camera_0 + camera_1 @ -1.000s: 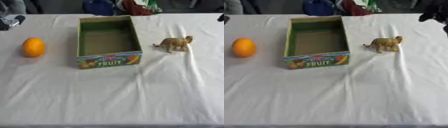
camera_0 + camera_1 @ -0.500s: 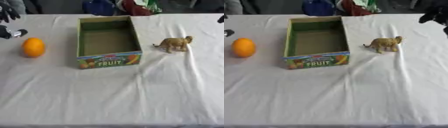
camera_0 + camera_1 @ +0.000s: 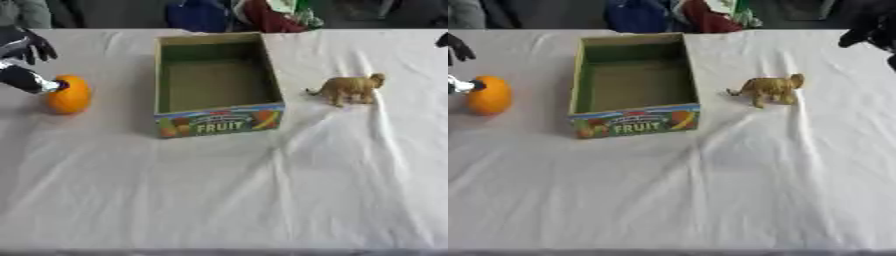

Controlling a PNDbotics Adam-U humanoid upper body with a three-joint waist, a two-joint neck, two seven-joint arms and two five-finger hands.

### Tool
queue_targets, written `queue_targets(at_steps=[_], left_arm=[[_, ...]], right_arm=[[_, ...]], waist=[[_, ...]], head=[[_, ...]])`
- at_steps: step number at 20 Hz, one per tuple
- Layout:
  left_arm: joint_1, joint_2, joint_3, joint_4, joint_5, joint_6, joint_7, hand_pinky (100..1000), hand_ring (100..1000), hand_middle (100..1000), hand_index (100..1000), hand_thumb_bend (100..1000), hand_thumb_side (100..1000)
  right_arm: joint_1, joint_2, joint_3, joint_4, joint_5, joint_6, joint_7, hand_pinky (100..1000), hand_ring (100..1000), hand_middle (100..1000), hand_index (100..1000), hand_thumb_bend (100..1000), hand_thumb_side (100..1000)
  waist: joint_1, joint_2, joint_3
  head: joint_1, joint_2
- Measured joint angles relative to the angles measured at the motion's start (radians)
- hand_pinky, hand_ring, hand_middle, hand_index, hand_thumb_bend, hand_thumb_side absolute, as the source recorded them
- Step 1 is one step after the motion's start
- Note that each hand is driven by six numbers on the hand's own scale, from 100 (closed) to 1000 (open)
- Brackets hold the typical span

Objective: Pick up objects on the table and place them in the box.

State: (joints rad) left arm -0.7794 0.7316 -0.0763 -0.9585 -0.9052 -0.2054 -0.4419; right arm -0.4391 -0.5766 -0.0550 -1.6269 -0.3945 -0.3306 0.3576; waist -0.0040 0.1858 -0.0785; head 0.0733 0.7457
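Left robot hand (image 3: 21,60) comes in at the upper left of the frame. Its fingers are spread, and one fingertip touches the left side of the orange (image 3: 69,94). It is not wrapped around the orange. The orange sits on the white tabletop (image 3: 227,190), well to the left of the box (image 3: 215,122).

The box stands in the upper middle of the frame. It is green inside, and I can see nothing in it. Its front wall has fruit pictures and the word FRUIT on it.

To the right of the box stands a small tan toy animal (image 3: 348,88). It is on its feet and does not touch the box.

Right robot hand (image 3: 871,31) shows only as a dark shape at the upper right corner, above the tabletop and well apart from the toy animal. I cannot tell if its fingers are spread or curled.

The cloth on the tabletop has some soft wrinkles near the toy animal.
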Motion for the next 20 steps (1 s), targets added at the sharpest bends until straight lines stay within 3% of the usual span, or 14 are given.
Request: queue_targets(at_steps=[4, 8, 9, 10, 13, 20], left_arm=[[-0.006, -0.016, 0.003, 0.040, -0.058, 0.002, 0.008, 648, 585, 595, 742, 417, 371], [-0.007, -0.024, 0.009, 0.062, -0.100, -0.001, 0.028, 561, 463, 463, 621, 155, 188], [-0.007, -0.026, 0.011, 0.063, -0.108, -0.003, 0.037, 548, 445, 444, 597, 149, 176], [-0.007, -0.028, 0.013, 0.062, -0.113, -0.005, 0.049, 476, 346, 332, 483, 151, 167], [-0.004, -0.029, 0.013, 0.037, -0.122, -0.008, 0.103, 419, 262, 233, 385, 145, 166], [-0.005, -0.030, 0.005, -0.161, -0.047, -0.016, 0.192, 421, 264, 234, 387, 136, 184]], right_arm=[[0.000, 0.000, 0.000, 0.000, -0.001, -0.001, 0.001, 626, 605, 623, 743, 100, 676], [0.000, 0.000, 0.000, 0.000, -0.001, -0.001, 0.001, 626, 605, 623, 743, 100, 688], [0.001, 0.000, 0.000, 0.000, -0.001, -0.001, 0.001, 626, 605, 623, 743, 100, 689], [0.001, 0.000, 0.000, 0.000, -0.001, -0.001, 0.001, 627, 605, 623, 743, 100, 698], [0.004, 0.000, 0.000, 0.003, -0.001, -0.001, 0.000, 627, 606, 623, 744, 100, 712], [0.006, 0.000, 0.000, 0.006, -0.001, -0.001, 0.000, 628, 606, 623, 744, 100, 715]], waist=[[-0.002, 0.000, -0.004], [-0.002, 0.000, -0.005], [-0.002, 0.000, -0.005], [-0.002, 0.000, -0.005], [-0.002, 0.000, -0.004], [-0.003, 0.000, -0.003]], head=[[0.003, 0.000], [0.003, 0.000], [0.003, 0.000], [0.003, 0.000], [0.003, 0.000], [0.008, 0.000]])
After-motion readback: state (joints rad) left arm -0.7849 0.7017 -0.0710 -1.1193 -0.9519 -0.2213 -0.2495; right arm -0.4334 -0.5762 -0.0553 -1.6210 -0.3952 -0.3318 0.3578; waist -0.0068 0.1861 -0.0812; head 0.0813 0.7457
